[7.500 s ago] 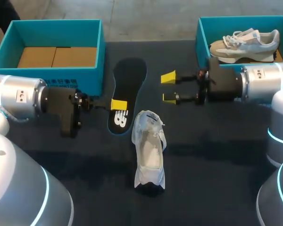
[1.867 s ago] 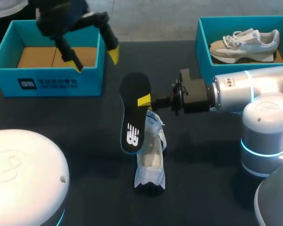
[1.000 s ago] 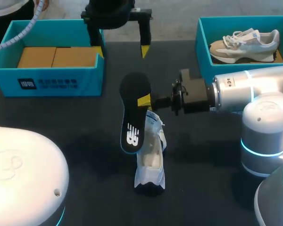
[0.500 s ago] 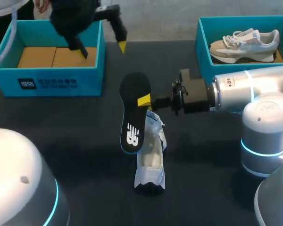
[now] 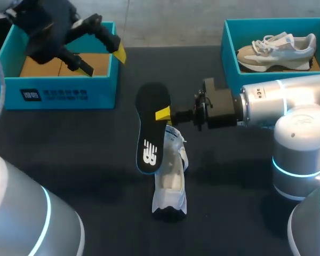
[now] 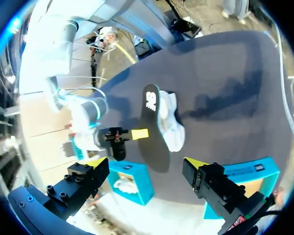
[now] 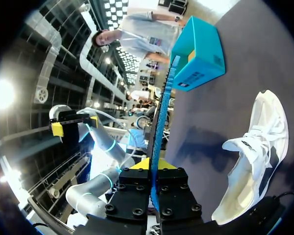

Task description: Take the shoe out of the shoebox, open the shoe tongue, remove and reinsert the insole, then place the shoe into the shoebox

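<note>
Mid-task at the bench: I have the insole [image 5: 151,128] out, clenched at its right edge in my right gripper [image 5: 163,113], which reaches in from the right of the frame to its centre. The reinsert step looks to be the one in hand. The insole hangs slantwise at mid-frame, with its lower, logo-marked end overlapping the left side of the shoe [image 5: 169,176]. I cannot tell whether the two touch.

The shoe lies on the dark table [image 5: 245,213] just below centre, opening up, with its tongue and laces bunched at the upper end. My left gripper [image 5: 101,58] is raised at the upper left, above the near corner of the left box [image 5: 58,95], fingers spread and holding nothing.

By my reading, the next move calls for turning the insole so that one end leads into the opening, then feeding it along the sole. The free arm will likely need to come down and pin the shoe or hold the tongue back.

The insole is a thin, flat, matte black slab, rounded at both ends, and probably bends easily. The shoe is white, and its soft upper looks crumpled. Both boxes are stiff teal card. The left box has brown card inside, and the right box [image 5: 225,45] at the upper right holds a second shoe [image 5: 277,47], grey and white.
</note>
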Motion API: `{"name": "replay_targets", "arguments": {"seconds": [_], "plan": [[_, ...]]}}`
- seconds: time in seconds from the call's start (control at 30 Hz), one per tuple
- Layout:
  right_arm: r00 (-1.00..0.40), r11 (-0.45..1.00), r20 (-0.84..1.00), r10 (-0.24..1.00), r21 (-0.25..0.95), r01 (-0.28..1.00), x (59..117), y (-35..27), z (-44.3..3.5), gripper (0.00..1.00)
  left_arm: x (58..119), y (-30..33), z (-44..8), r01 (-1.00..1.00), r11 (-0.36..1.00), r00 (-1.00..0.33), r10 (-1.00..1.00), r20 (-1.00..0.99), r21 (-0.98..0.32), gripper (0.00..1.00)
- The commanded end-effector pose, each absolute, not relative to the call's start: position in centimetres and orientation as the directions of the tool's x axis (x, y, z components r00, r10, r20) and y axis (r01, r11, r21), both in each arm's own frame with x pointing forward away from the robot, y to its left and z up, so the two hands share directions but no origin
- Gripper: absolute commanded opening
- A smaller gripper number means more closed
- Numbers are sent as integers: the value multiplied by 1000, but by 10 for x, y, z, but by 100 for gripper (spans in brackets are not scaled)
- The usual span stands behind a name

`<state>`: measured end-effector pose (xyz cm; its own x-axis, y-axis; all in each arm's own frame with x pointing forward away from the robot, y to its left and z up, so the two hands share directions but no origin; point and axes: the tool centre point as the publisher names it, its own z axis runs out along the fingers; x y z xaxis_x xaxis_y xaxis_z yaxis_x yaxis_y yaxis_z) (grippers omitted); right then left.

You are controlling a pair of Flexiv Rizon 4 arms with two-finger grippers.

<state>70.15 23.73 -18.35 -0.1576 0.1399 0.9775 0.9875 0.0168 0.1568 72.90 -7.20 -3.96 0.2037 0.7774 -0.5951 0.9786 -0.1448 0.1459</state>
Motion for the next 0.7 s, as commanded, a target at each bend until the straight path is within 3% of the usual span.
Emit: {"name": "replay_targets", "arguments": {"seconds": [0.03,0.7], "plan": [[-158,12,978,139,158,987,701,239,-184,0,722,-68,-53,968,-88,248,148,-957,236,100],[-158,12,978,139,158,987,701,239,-184,0,713,-55,-108,983,2,184,-117,-976,185,100]]}}
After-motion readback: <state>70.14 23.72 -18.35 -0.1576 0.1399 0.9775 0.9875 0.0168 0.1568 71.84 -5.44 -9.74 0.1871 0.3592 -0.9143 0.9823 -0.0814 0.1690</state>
